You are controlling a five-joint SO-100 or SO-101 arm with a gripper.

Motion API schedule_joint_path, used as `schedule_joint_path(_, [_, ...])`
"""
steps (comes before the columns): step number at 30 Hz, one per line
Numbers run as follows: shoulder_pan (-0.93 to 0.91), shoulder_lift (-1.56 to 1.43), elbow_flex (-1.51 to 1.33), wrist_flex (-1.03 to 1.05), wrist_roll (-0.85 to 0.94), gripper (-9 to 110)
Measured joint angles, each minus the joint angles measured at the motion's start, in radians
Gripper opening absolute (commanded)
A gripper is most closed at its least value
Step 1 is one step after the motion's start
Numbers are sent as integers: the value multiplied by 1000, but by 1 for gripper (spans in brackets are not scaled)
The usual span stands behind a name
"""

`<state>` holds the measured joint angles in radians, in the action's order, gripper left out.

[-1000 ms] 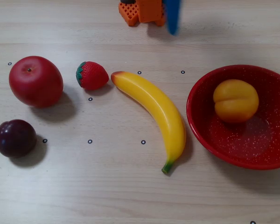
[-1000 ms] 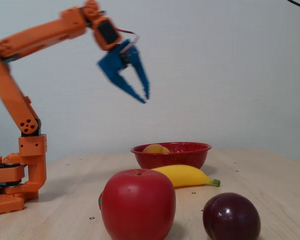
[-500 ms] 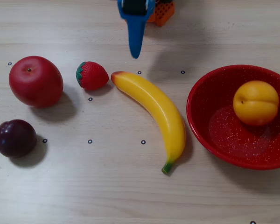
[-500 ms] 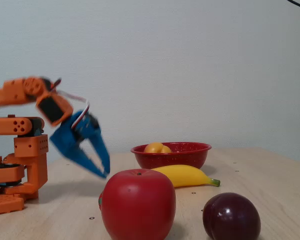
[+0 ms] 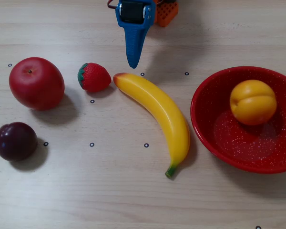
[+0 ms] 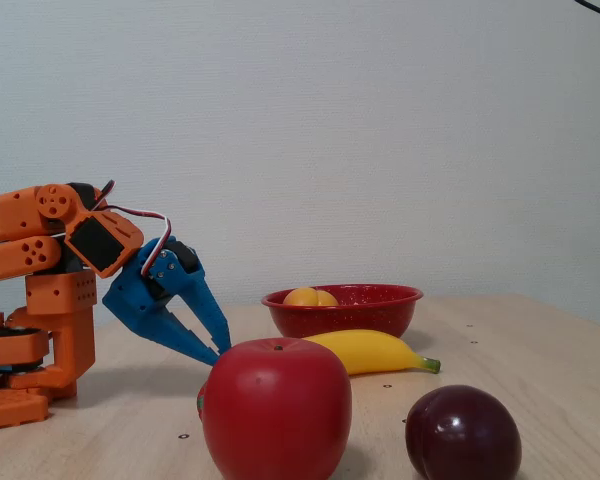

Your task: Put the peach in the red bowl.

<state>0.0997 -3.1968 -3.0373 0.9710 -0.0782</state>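
overhead view: peach (image 5: 253, 102) lies inside the red bowl (image 5: 205, 129), toward the bowl's far-right part, crease up.
bowl: by the right edge of the tabletop (image 5: 109, 191); in the fixed view the peach (image 6: 312, 297) shows just above the rim of the bowl (image 6: 355, 312).
gripper: blue gripper (image 5: 132, 63) sits near the far edge of the tabletop, tips down toward the tabletop, well apart from the bowl.
fingers: in the fixed view the gripper (image 6: 218, 350) shows its fingers (image 6: 202, 320) slightly parted, holding nothing.
banana (image 5: 161, 115): on the tabletop between strawberry and bowl, just beside the bowl's left rim.
strawberry (image 5: 93, 77): left of the banana's far end, near the gripper tip.
apple (image 5: 36, 83): toward the left edge.
plum (image 5: 15, 140): nearer the front edge than the apple.
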Motion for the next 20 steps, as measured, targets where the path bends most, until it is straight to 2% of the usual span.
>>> schedule_joint_path(5, [-21, 2, 0, 0, -51, 0])
schedule_joint_path(20, [-15, 3, 0, 0, -51, 0])
